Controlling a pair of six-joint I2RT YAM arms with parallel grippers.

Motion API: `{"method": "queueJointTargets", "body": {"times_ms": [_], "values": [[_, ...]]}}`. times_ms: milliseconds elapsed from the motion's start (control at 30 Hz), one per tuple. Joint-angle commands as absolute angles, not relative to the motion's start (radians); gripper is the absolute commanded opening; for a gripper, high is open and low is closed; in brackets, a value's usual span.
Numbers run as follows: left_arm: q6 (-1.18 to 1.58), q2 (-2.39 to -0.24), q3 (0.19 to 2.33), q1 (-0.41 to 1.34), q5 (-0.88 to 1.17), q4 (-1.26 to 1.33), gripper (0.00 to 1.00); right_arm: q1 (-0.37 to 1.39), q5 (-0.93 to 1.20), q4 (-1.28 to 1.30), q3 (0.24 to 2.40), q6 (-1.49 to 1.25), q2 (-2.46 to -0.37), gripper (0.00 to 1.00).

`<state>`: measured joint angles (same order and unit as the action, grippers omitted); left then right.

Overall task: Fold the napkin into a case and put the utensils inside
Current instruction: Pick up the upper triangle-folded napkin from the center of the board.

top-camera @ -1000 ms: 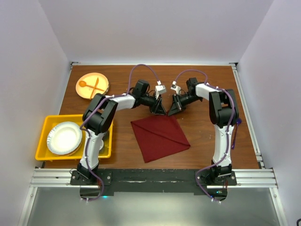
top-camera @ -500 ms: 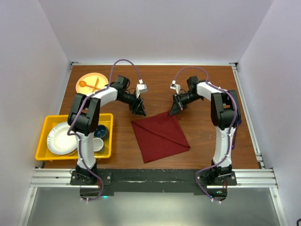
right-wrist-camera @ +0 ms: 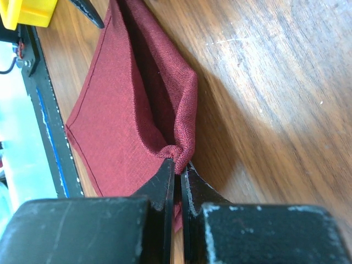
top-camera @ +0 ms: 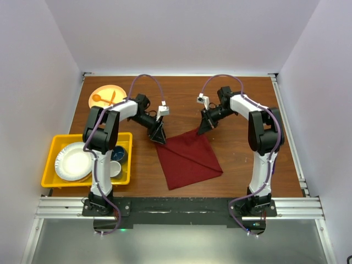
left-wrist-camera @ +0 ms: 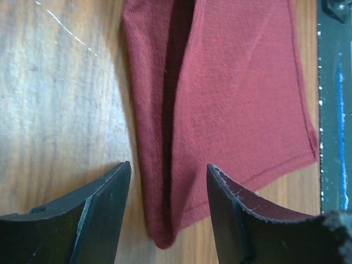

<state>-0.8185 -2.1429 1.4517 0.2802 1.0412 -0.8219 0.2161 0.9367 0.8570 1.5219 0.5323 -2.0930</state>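
Napkin (top-camera: 188,160): maroon cloth, already folded over on itself, lying mid-table just beyond the arm bases. One corner points to the far right and another to the far left.
Right gripper (right-wrist-camera: 177,165): jaws pressed together on the napkin's far right corner, with the cloth bunched between the tips. A second ago they were slightly parted and they have since closed.
Left gripper (left-wrist-camera: 168,170): fingers spread, straddling the napkin's far left corner without touching it, with bare wood to one side.
Change: a second ago both grippers met at the same far corner. The left one then let go, swung out to the left, and has come back over the neighbouring corner with its jaws apart.
Meaning, as a judgement: the grip has been handed over. The right holds one end of the far edge and the left looks set to take the other, ready for the next fold towards a case.
Progress: early. There is no narrow packet yet.
Utensils: on the orange plate.
Yellow tray (top-camera: 48,165): on the left, holding a white plate (top-camera: 74,161) and small cups.
Orange plate (top-camera: 118,92): far left, carrying an orange spoon and fork (top-camera: 104,99).
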Motion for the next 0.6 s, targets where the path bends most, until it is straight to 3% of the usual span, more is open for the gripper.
{"method": "queueJointTargets", "body": {"times_ms": [0, 433, 567], "values": [[-0.876, -2.18, 1.471, 0.261, 1.039, -0.885, 0.62, 0.218, 0.946, 0.87, 1.516, 0.578, -2.01, 0.0], [-0.861, -2.217, 1.473, 0.25, 1.04, -0.896, 0.5, 0.218, 0.997, 0.902, 1.479, 0.655, -1.931, 0.0], [-0.867, -2.223, 1.48, 0.242, 1.054, -0.916, 0.42, 0.216, 0.992, 0.925, 1.471, 0.686, -1.922, 0.0]]}}
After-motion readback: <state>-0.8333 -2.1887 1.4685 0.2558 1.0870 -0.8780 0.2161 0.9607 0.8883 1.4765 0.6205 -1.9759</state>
